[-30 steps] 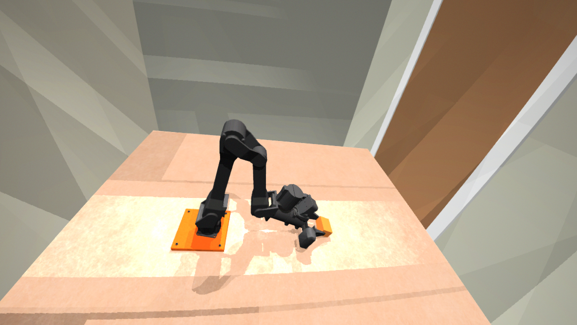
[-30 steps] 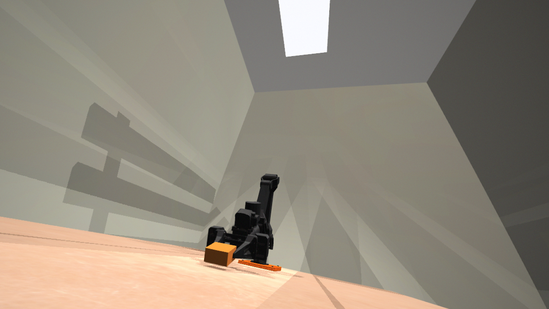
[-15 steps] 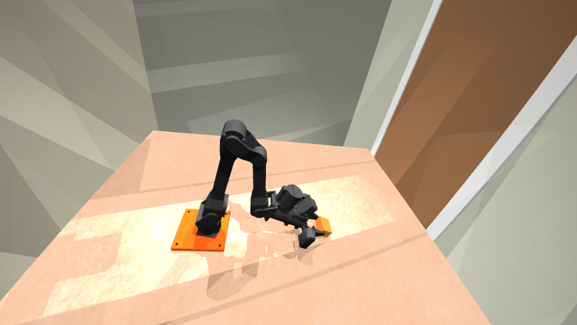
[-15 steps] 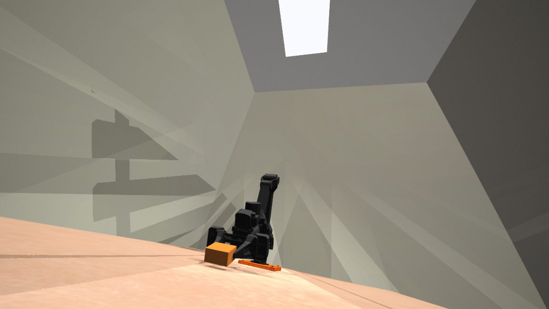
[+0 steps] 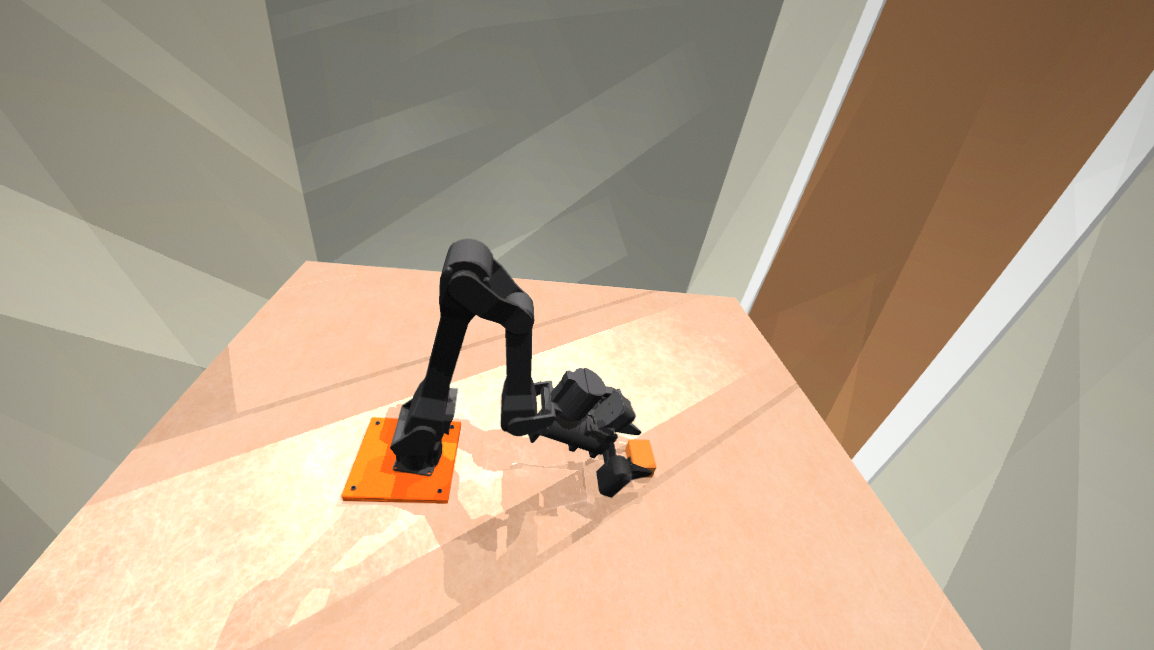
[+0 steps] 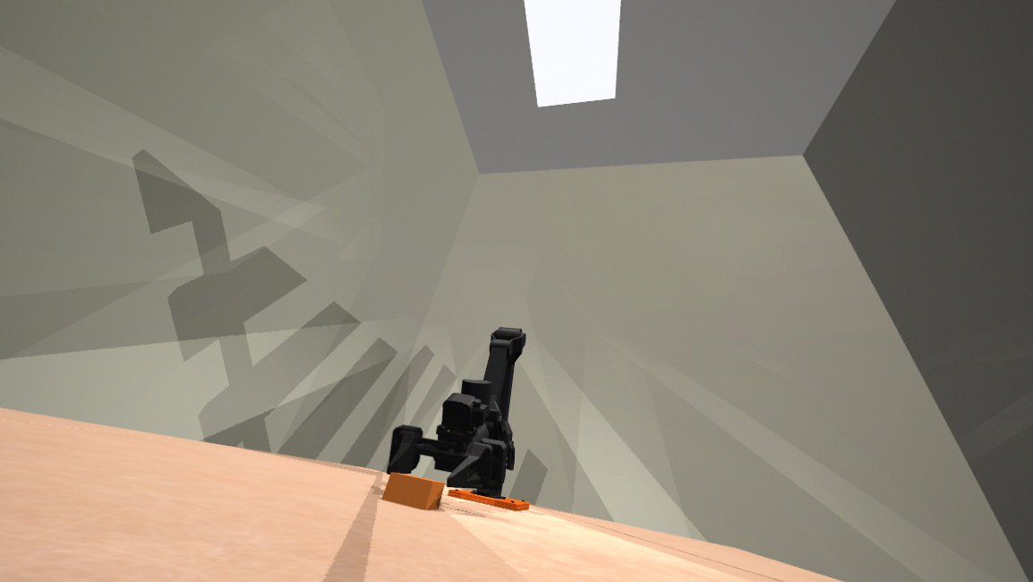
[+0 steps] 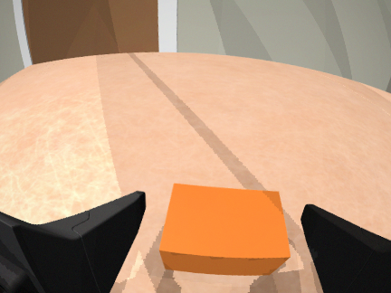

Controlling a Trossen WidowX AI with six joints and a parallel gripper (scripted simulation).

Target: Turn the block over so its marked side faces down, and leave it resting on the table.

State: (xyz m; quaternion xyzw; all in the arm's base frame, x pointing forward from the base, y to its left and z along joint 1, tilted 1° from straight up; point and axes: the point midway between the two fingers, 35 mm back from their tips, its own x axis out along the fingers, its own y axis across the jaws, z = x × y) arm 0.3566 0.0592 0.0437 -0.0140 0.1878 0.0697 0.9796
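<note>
The block (image 5: 641, 455) (image 6: 410, 492) (image 7: 226, 226) is plain orange and box-shaped. No mark shows on the faces in view; its underside is hidden. It is at the table's surface, and its side edges look slanted in the exterior view, so I cannot tell whether it lies fully flat. My gripper (image 5: 645, 452) (image 6: 420, 477) (image 7: 227, 208) is open around the block, low over the table (image 5: 726, 549). In the wrist view a gap shows between the block and each black finger, wider on the left finger's side at the block's far edge.
The arm's orange base plate (image 5: 367, 476) (image 6: 476, 497) is bolted to the table, behind the block in the exterior view. The table's right edge lies beyond the block in the top view. Shadows and bright light patches cross the tabletop.
</note>
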